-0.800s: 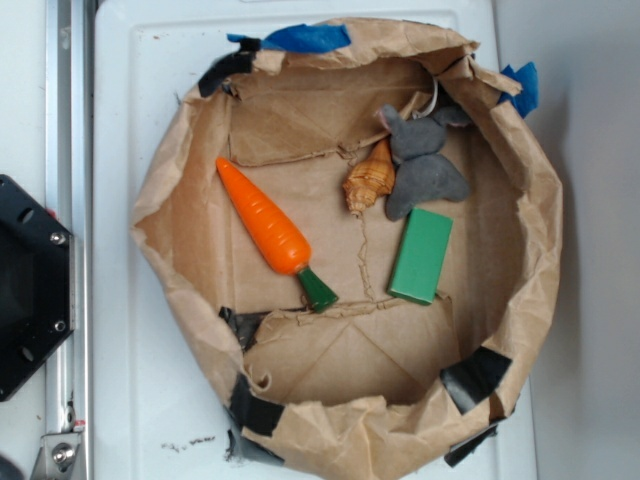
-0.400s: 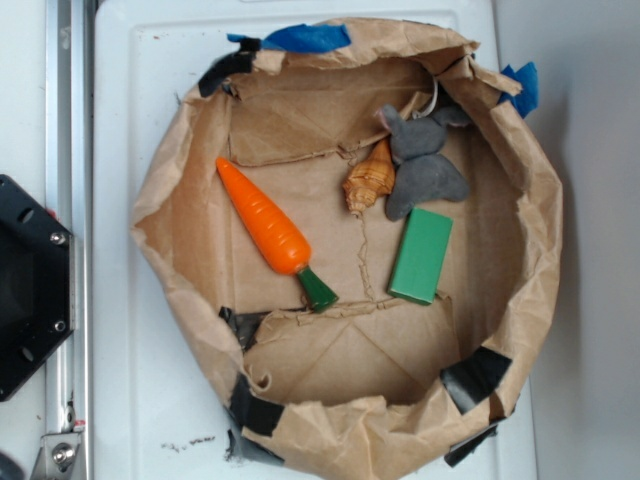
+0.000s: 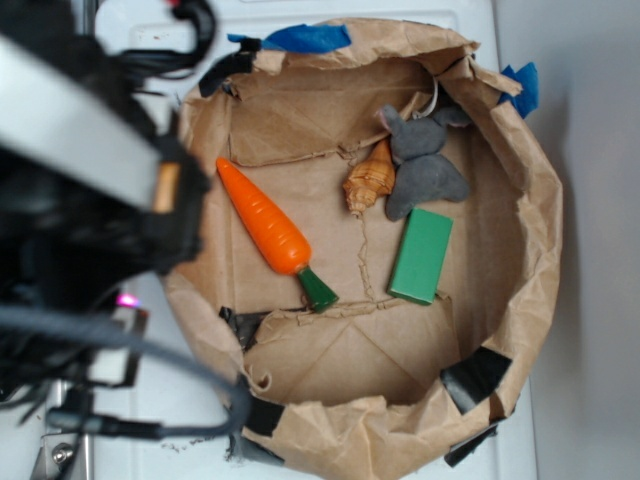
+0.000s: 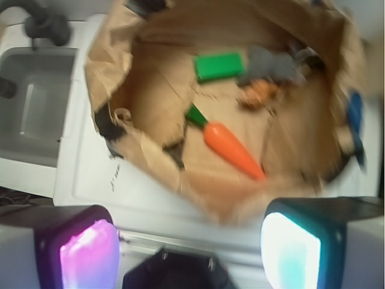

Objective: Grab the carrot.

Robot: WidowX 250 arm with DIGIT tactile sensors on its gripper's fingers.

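The carrot (image 3: pixel 265 225) lies flat on the floor of a shallow brown paper bag (image 3: pixel 540 230), left of centre. Its tip points to the upper left and its dark green stem end (image 3: pixel 318 290) to the lower right. My arm (image 3: pixel 90 180) is a blurred black mass over the bag's left rim, just left of the carrot. In the wrist view the carrot (image 4: pixel 231 147) lies ahead, beyond the bag's near rim. My gripper (image 4: pixel 189 247) is open, its lit pads far apart with nothing between them, still outside the bag.
A tan spiral seashell (image 3: pixel 368 180), a grey plush toy (image 3: pixel 425 165) and a flat green block (image 3: pixel 421 256) lie to the right of the carrot. The bag's crumpled walls stand all round. A grey sink (image 4: pixel 36 114) shows in the wrist view.
My arm has swung in from the left and now covers the bag's left rim and the rail. The carrot and the other objects have not moved.
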